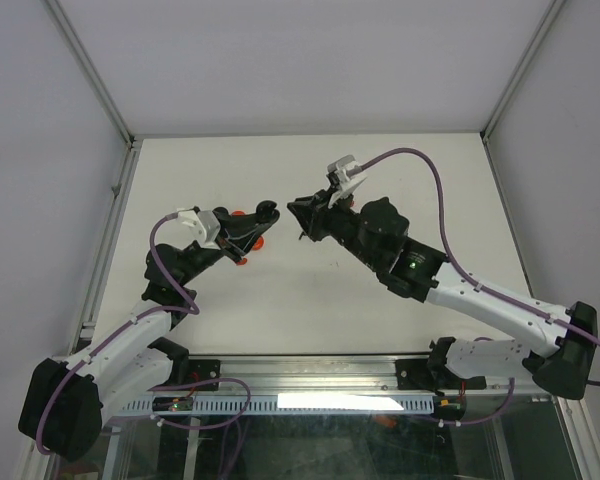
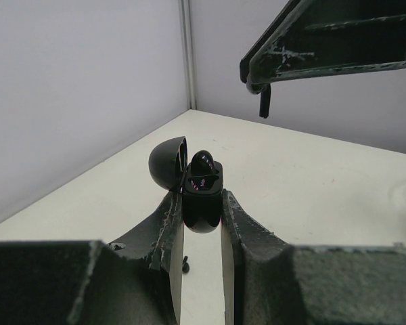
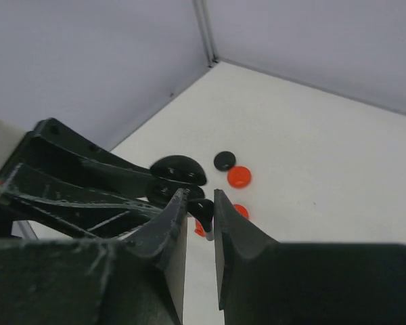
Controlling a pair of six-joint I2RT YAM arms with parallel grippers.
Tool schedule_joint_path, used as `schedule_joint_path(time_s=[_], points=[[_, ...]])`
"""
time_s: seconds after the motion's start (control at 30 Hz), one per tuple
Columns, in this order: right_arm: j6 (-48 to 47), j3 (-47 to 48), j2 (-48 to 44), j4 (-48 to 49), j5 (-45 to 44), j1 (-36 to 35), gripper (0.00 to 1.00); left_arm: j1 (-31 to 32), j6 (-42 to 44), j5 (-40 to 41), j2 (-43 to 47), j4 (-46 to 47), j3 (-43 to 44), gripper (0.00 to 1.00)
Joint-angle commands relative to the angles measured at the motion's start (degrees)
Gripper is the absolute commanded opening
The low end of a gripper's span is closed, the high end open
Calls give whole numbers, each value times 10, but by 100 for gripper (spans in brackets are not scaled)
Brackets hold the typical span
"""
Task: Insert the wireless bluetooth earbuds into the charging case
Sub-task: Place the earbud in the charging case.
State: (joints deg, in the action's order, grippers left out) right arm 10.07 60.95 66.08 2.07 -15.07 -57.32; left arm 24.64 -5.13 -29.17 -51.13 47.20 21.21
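White matte tabletop lay below; our left gripper clamped the glossy rounded charging case, our right gripper pinched a curved black earbud.

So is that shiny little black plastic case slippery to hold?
Probably a bit: the shiny black plastic charging case looks smooth and rounded, so it could twist between the fingers gripping it. It's likely stiff, not squashy. Its open lid may flap if bumped.
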Motion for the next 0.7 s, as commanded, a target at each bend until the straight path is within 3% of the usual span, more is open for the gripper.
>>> schedule_joint_path(time_s=[0.0, 0.33, 0.67], points=[[-36, -18, -20, 150, 33, -32, 15, -4, -6, -25, 0, 42, 9, 0], [-55, -58, 21, 297, 34, -63, 15, -4, -12, -39, -3, 54, 8, 0], [-52, -57, 55, 298, 26, -63, 15, -4, -16, -48, 1, 64, 6, 0]])
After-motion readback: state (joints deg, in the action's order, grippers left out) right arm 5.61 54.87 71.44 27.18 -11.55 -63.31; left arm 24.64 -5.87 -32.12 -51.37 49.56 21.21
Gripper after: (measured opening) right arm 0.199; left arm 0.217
